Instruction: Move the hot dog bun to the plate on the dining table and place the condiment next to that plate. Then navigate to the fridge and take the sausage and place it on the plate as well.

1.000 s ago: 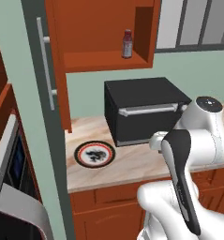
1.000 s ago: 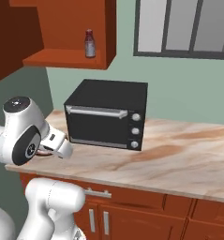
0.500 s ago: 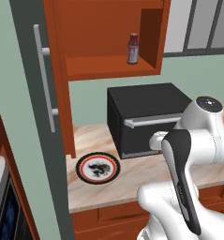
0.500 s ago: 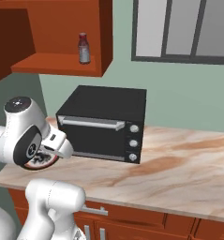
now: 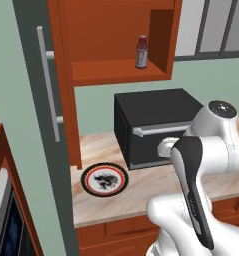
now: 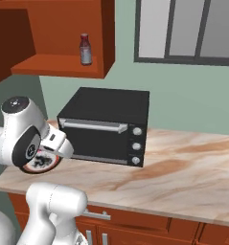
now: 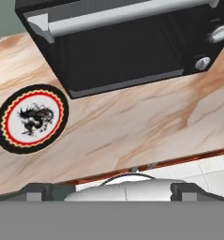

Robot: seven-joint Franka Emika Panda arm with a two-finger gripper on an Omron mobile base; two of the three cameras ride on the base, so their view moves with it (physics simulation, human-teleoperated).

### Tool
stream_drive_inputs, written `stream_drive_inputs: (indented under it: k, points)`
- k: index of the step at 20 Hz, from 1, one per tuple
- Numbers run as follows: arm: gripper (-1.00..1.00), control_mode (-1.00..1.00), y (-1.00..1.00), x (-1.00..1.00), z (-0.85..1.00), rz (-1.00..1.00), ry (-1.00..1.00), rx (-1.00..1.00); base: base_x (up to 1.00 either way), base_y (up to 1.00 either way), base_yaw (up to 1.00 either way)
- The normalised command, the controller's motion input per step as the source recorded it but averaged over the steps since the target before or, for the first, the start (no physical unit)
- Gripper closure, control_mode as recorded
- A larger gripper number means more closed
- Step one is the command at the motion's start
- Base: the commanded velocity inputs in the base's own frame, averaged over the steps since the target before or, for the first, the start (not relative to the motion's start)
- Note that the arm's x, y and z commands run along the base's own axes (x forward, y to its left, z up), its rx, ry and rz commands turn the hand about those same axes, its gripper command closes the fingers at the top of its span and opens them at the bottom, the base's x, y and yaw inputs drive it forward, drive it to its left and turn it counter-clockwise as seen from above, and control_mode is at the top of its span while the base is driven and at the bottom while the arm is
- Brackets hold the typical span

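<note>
Hanging folded close to the robot's body, the gripper (image 7: 111, 188) is carrying nothing, its two dark fingertips (image 7: 38, 191) standing spread as wide as they go at the bottom of the hand view. Just ahead and to the left of it in that view, the plate (image 7: 31, 118) is lying flat and bare on the beige marbled counter (image 7: 146, 126), beside the front left corner of the black toaster oven (image 5: 156, 125). Farther off and well above, the condiment (image 5: 141, 51) is standing upright on the lower shelf of the red-brown wall cabinet (image 5: 116, 70), over the oven, so the bottle's long axis is running vertically and a grasp would likely be coming at it from the side, with the hand rising up and away from the counter. Neither bun nor sausage is lying on the plate, so the task is looking barely begun.
</note>
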Motion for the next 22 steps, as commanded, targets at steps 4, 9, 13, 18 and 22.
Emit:
stream_drive_inputs:
  k: [4, 9, 13, 18, 22]
  points:
    - [-1.0, -1.0, 0.28, 0.4, 0.9, 0.0, -0.32, -0.05, 0.0, 0.0, 0.0]
    - [-1.0, -1.0, 0.16, 0.2, 0.88, 0.0, -0.35, -0.05, 0.0, 0.0, 0.0]
    - [-1.0, -1.0, 0.01, 0.12, 0.67, 0.0, -0.4, -0.01, 0.0, 0.0, 0.0]
    - [-1.0, -1.0, 0.0, 0.07, 0.56, 0.02, -0.47, 0.0, 0.0, 0.0, 0.0]
    - [-1.0, -1.0, 0.06, 0.09, 0.56, 0.01, -0.39, 0.0, 0.0, 0.0, 0.0]
